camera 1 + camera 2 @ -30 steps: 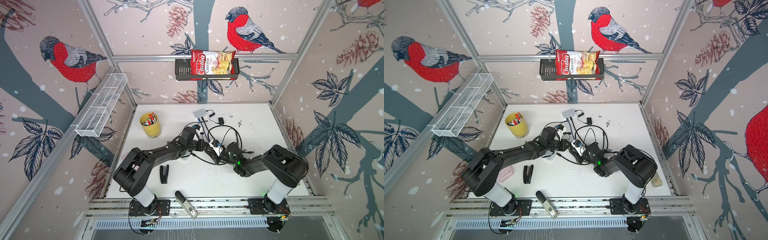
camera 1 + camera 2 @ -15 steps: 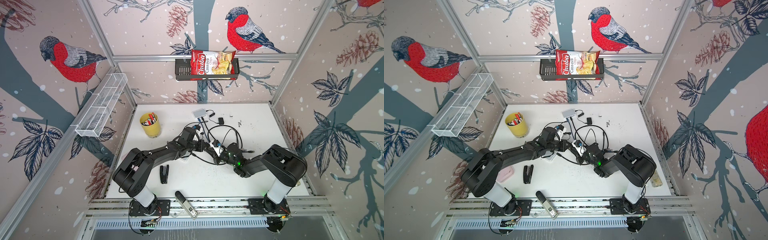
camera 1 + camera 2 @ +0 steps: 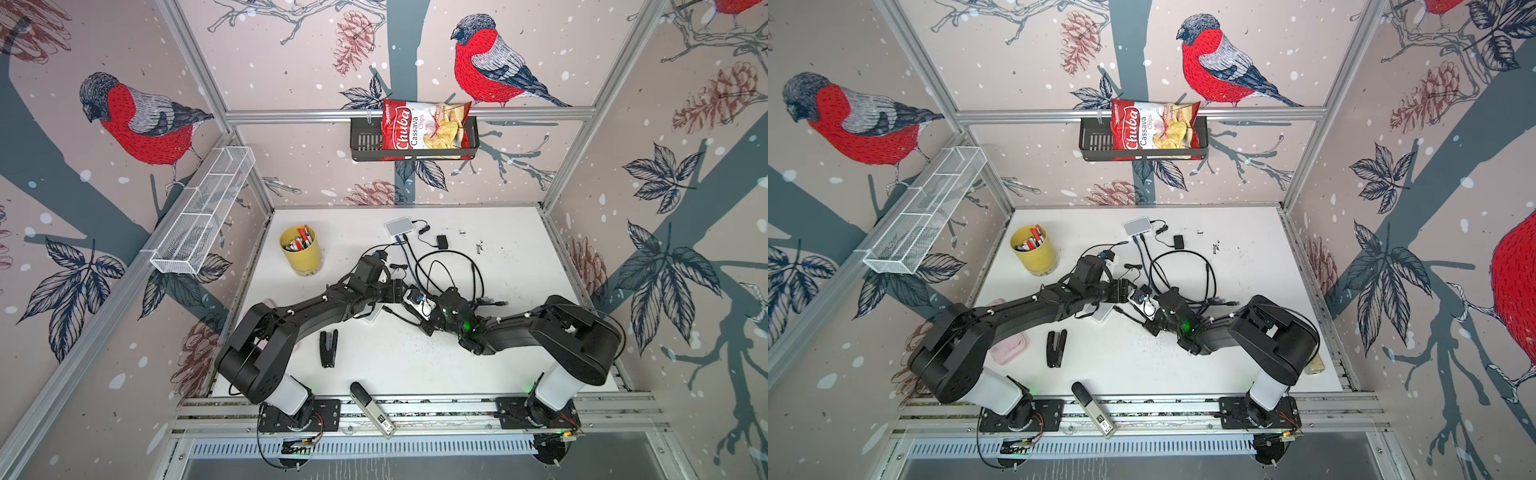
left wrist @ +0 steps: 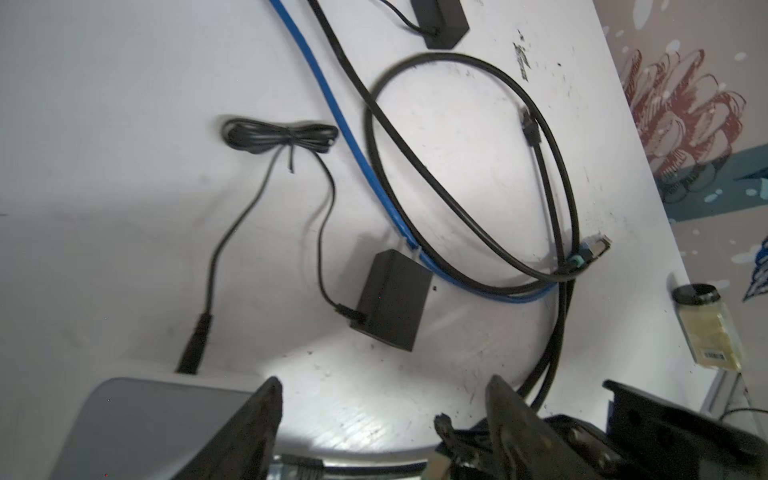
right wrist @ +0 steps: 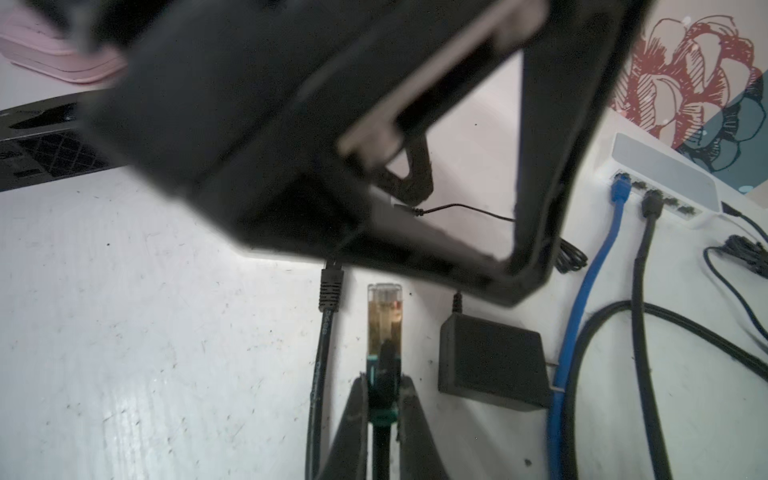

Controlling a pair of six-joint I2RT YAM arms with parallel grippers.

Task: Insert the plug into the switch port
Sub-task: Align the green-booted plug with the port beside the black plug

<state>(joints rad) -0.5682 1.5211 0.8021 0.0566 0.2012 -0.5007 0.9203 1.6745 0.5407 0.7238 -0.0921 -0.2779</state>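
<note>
In the right wrist view my right gripper [image 5: 384,384] is shut on the teal boot of a clear, gold-tipped plug [image 5: 384,320], which points forward just above the table. The left gripper's body [image 5: 332,145] looms right ahead of it and hides what lies beyond the tip. A white switch [image 3: 372,313] lies under the left arm; in the left wrist view its grey case [image 4: 145,424] sits beside one finger. My left gripper [image 4: 382,392] is open over bare table. A second switch [image 5: 665,174] stands at the back with a blue cable [image 5: 590,270] and a black one plugged in.
Looped black cables [image 4: 469,174], a black adapter [image 4: 390,299] and a loose teal-booted plug [image 4: 598,245] lie around the grippers. A yellow pen cup [image 3: 300,249], a stapler [image 3: 327,347], a pink case [image 3: 1009,349] and a small bottle [image 4: 706,328] stand further off.
The left gripper's jaws have come apart. Both arms stay where they were in mid-table, and the right gripper has closed on the plug.
</note>
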